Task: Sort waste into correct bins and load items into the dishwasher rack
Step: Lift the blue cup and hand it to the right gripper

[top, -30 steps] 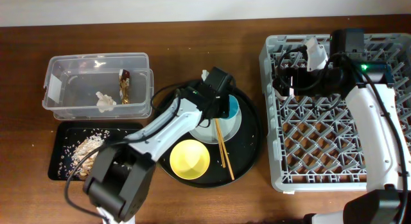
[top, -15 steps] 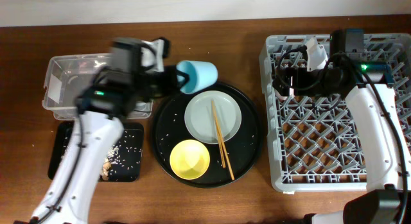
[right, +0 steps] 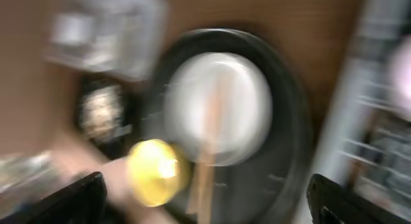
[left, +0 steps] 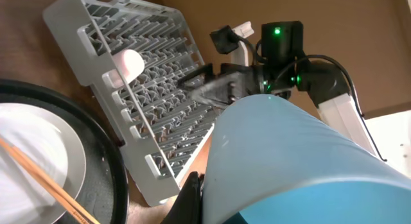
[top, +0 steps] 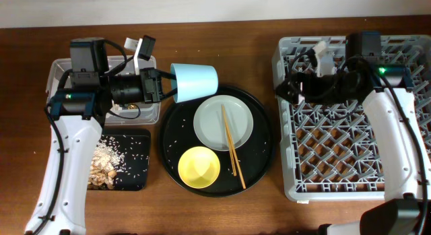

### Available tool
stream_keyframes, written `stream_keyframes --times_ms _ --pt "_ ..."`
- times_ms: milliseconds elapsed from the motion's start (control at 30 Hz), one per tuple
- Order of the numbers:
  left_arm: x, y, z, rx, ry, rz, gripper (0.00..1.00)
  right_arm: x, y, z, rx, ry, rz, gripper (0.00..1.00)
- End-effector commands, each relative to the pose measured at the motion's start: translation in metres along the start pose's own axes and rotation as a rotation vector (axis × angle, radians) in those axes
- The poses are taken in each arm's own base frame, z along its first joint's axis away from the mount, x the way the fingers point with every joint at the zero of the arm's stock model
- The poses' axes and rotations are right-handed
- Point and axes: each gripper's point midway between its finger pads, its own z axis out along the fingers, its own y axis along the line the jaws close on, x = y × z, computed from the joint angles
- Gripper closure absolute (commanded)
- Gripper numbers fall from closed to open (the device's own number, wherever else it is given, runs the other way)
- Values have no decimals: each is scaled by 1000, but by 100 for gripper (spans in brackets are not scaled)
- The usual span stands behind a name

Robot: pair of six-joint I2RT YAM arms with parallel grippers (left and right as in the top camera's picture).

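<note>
Left fingers (left: 187, 199) over brown wooden table (top: 222, 215)

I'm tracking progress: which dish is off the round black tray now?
The blue cup, held sideways by the left gripper by the upper-left rim of the round tray; the yellow bowl and pale plate sit on it.

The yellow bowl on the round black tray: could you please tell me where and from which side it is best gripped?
Probably by its rim, from straight above, one finger inside and one outside: the yellow bowl sits upright with its mouth up, so the rim is the thin edge on offer. Choose the rim away from the chopsticks, which lie close beside it.
</note>
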Motion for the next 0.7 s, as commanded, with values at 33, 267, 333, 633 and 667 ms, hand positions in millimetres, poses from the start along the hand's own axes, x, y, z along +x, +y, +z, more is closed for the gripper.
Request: stream_keyframes --times_ms 33,267,333,633,667 --pt "2 -13 1 50 16 39 100 -6 111 -40 -660 -119 -226 1" --pt "8 -21 7 82 43 46 100 -3 136 -51 -803 -133 -263 1" --pt "11 -27 16 102 62 79 100 3 146 -45 -824 -103 -278 0" --pt "29 -52 46 172 143 166 100 25 180 -29 -892 -10 -338 4" --pt "29 -54 48 177 143 177 100 27 183 -27 -898 -1 -343 5"
